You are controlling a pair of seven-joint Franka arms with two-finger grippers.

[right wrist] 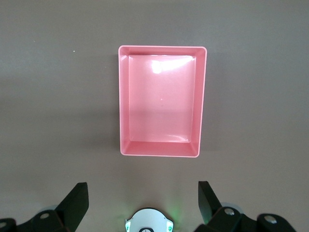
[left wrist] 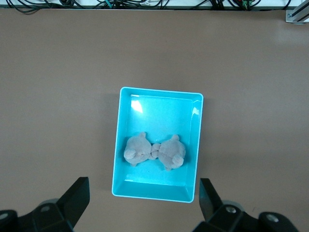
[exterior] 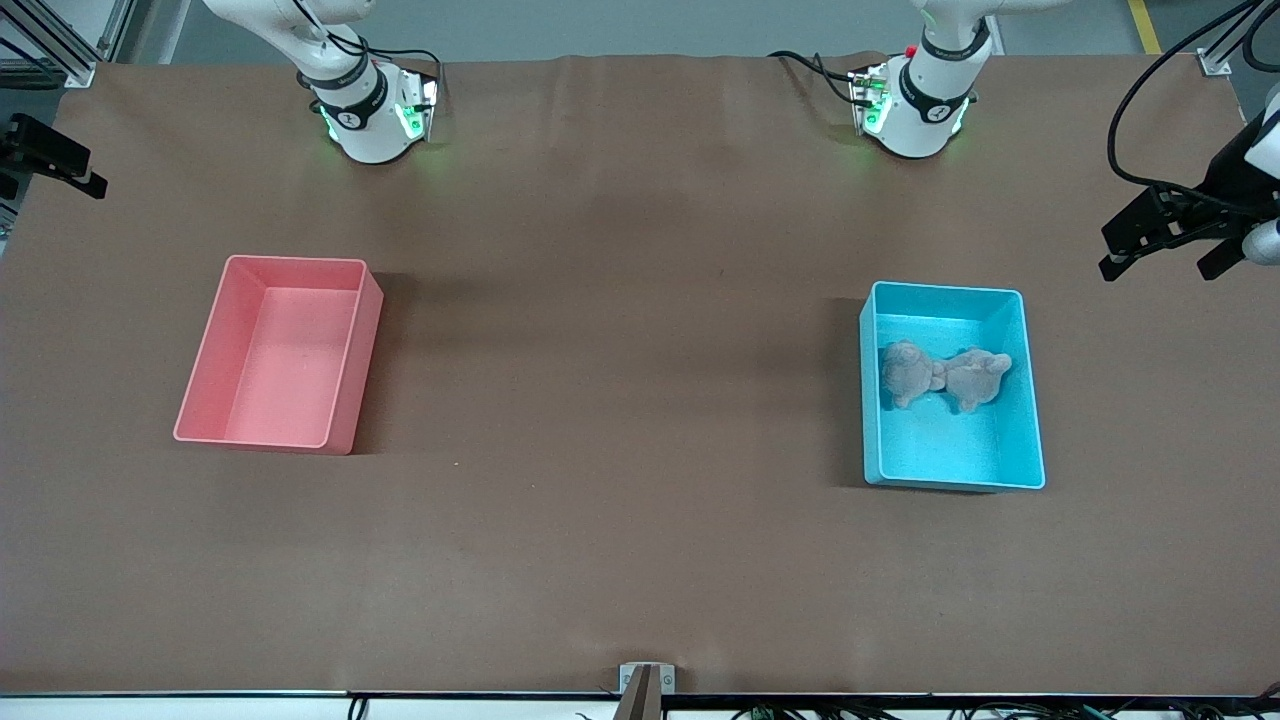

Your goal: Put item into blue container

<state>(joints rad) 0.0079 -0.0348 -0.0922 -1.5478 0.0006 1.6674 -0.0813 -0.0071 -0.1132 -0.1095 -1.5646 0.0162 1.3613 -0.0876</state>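
The blue container (exterior: 868, 400) (left wrist: 117, 145) stands on the brown table toward the left arm's end. Two grey plush items lie side by side and touching on its floor, one (exterior: 908, 372) (left wrist: 137, 150) beside the other (exterior: 977, 377) (left wrist: 172, 152). My left gripper (exterior: 1160, 265) (left wrist: 143, 187) hangs high in the air, open and holding nothing, looking down on the container. My right gripper (exterior: 45, 175) (right wrist: 143, 191) is also raised, open and holding nothing, over the table between its own base (right wrist: 148, 221) and the pink-red bin.
A pink-red bin (exterior: 352, 380) (right wrist: 159, 150) of the same size stands toward the right arm's end with nothing in it. The two arm bases (exterior: 365, 110) (exterior: 920, 100) sit at the table edge farthest from the front camera. Cables run along the edge nearest to it.
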